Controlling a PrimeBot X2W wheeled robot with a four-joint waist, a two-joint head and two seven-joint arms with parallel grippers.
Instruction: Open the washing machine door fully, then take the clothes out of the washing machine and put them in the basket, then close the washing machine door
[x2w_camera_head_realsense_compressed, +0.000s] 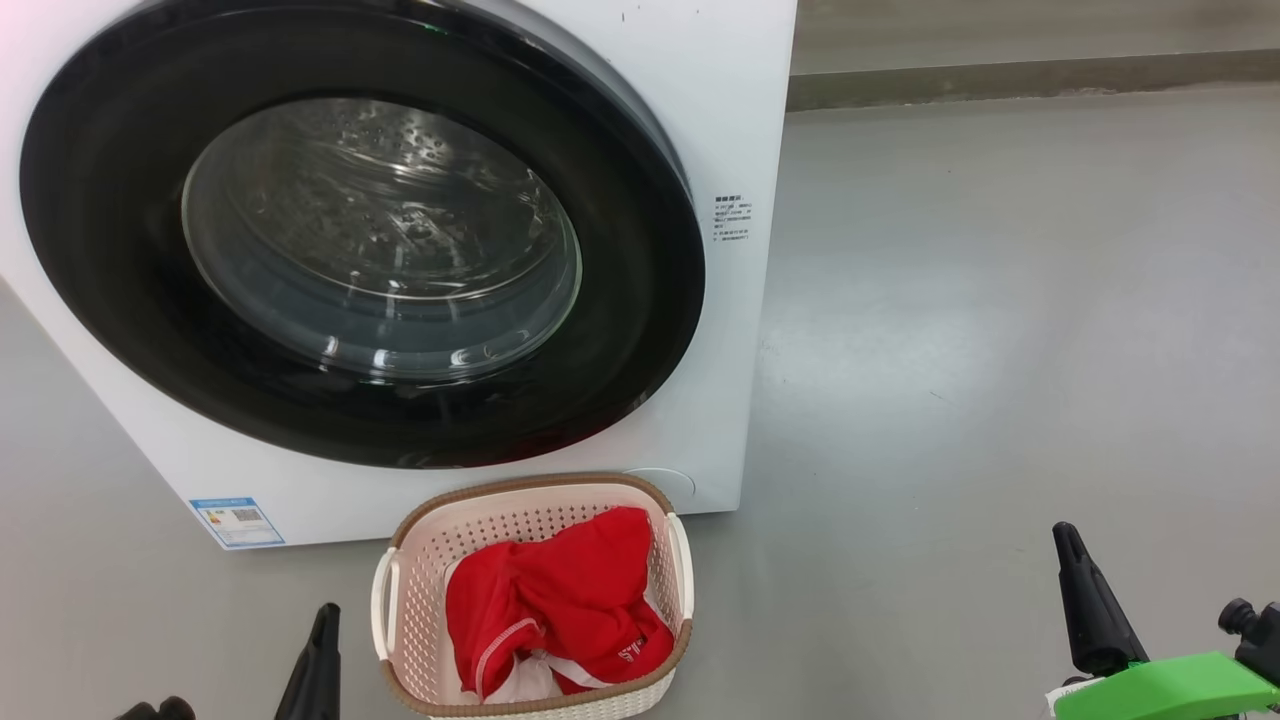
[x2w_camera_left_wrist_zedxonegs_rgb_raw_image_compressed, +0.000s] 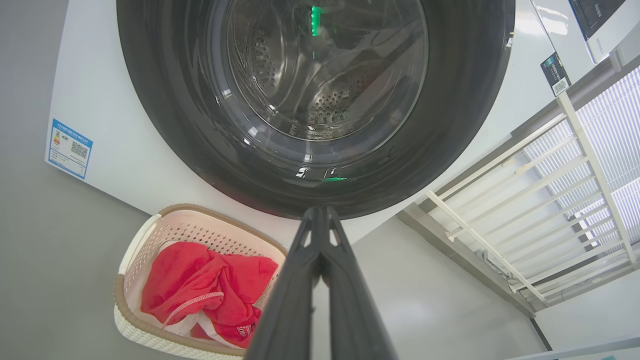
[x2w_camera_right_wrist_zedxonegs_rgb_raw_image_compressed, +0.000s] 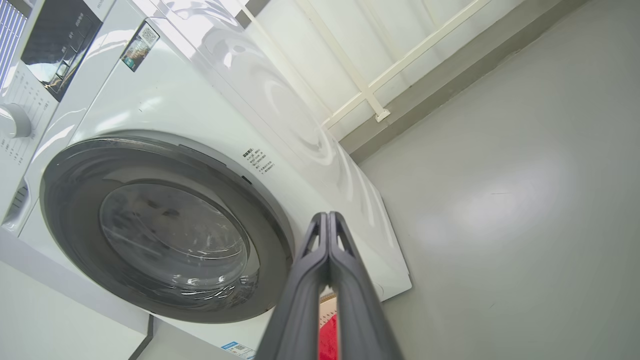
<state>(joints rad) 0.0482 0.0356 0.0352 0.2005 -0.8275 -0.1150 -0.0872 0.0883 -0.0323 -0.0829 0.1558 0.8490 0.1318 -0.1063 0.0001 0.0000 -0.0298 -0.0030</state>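
Observation:
The white washing machine fills the upper left of the head view. Its round black-rimmed door lies flat against the front, and bare steel drum shows through the glass. On the floor just before it stands the cream basket with the red clothes heaped inside. My left gripper is low, left of the basket, shut and holding nothing. My right gripper is low at the far right over bare floor, shut and holding nothing. The door, basket and clothes show past the left gripper. The right gripper points at the machine's lower corner.
Grey floor stretches to the right of the machine up to a low wall ledge. A white railing with blinds behind it stands beside the machine. A blue label marks the machine's lower left corner.

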